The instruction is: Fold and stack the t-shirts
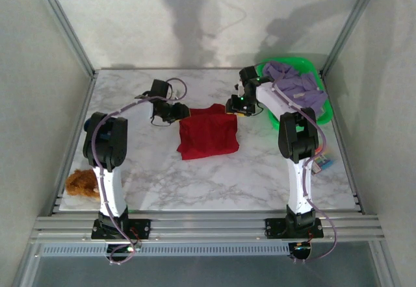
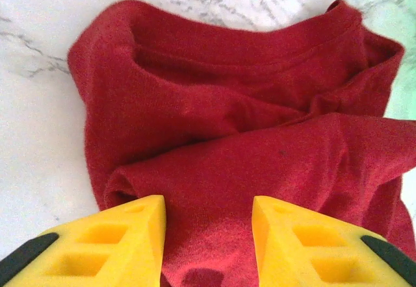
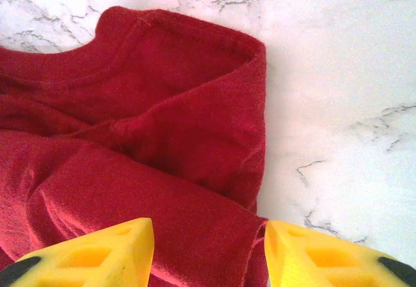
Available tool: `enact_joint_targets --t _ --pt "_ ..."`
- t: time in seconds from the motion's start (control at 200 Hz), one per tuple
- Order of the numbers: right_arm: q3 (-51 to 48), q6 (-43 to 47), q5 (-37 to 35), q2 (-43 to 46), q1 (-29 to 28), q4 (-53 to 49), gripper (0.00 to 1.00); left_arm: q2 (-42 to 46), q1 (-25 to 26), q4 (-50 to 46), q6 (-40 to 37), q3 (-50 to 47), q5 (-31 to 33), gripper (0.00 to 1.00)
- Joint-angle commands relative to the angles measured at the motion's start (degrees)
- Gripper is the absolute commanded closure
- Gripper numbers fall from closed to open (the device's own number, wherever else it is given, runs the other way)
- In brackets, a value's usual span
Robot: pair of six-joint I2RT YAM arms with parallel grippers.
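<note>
left claw (image 2: pixel 208 235) is spread wide, its two yellow foam fingers (image 2: pixel 110 241) apart with red cloth lying between them and nothing pinched; right claw (image 3: pixel 208 251) is spread wide too, one finger over the cloth and the other over bare table just beside the shirt's edge; both claws hang low at the far end of the soft deep red cloth t-shirt (image 1: pixel 208 136), one by each corner; this red shirt lies in the middle of the white marble table (image 1: pixel 260 180), folded into a rough square, with its neck hole just ahead of the claws and a thick fold of cloth lying across below it; the soft pale purple cloth t-shirt (image 1: pixel 294 84) is in a heap in the bright green plastic basket (image 1: pixel 327 110) at the far right, beside the right arm; a small fuzzy orange-brown lump (image 1: pixel 81 182) sits at the near left edge, well apart from both shirts; i think the step now is folding the red shirt, and the purple one is not folded yet; the next move, i think, needs both claws to close on the cloth together, each at its own corner, then pull the same way at the same speed so the fold lands flat; if one claw gets just the top layer, the shirt may bunch up or go crooked
</note>
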State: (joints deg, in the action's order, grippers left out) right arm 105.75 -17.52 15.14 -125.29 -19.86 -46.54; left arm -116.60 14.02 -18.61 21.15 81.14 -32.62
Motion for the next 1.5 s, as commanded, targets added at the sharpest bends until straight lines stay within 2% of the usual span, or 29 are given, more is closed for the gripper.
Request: enact_joint_targets --t 0.0,0.085,0.35,0.411,0.511,0.576,0.651,0.716,0.761,0.796,0.861,1.167,1.492 --pt "1.7 0.0 1.5 -0.9 0.3 -1.0 0.53 -2.1 1.1 -2.2 -1.0 2.1 4.2 0.61" --pt "1.4 -0.6 1.9 -1.0 0.3 -0.5 0.53 -1.8 1.3 -2.8 -1.1 2.2 8.1 0.59" --pt "1.3 -0.9 2.4 -1.9 0.3 -0.1 0.56 2.5 1.9 -3.2 -0.6 -0.8 13.3 0.52" --pt "1.0 -0.9 2.6 -1.7 0.2 0.3 0.59 3.4 1.9 -1.2 0.1 -2.8 12.7 0.52" --pt "0.5 -1.1 3.1 -1.7 0.3 0.8 0.64 1.9 1.8 2.5 1.9 -4.0 8.6 0.58" --pt "0.8 -1.2 3.6 -1.7 0.3 0.3 0.65 1.2 2.1 5.2 3.9 -4.2 6.7 0.59" --pt "0.4 -1.2 3.7 -1.3 0.1 0.3 0.65 1.6 2.5 7.0 5.3 -4.5 6.0 0.65" --pt "-0.3 -1.4 3.8 -0.7 0.1 0.6 0.73 2.0 2.8 7.6 5.7 -4.5 5.9 0.76" --pt "-0.6 -1.5 4.2 -0.4 0.1 0.6 0.91 2.2 2.8 7.5 5.6 -4.5 6.0 0.84" --pt "-0.5 -1.8 4.8 0.0 0.2 0.4 1.0 2.7 2.8 7.1 5.4 -4.5 6.1 0.9" --pt "-0.8 -2.5 6.2 1.2 0.1 0.5 1.0 4.0 2.8 6.2 4.9 -4.6 7.0 1.0" --pt "-3.8 -5.5 8.7 6.7 0.1 3.1 1.0 10.0 1.7 3.2 5.2 -4.9 8.2 1.0" --pt "5.9 -4.8 7.5 0.3 0.5 1.9 1.0 6.8 0.0 2.0 5.3 1.4 6.2 1.0"
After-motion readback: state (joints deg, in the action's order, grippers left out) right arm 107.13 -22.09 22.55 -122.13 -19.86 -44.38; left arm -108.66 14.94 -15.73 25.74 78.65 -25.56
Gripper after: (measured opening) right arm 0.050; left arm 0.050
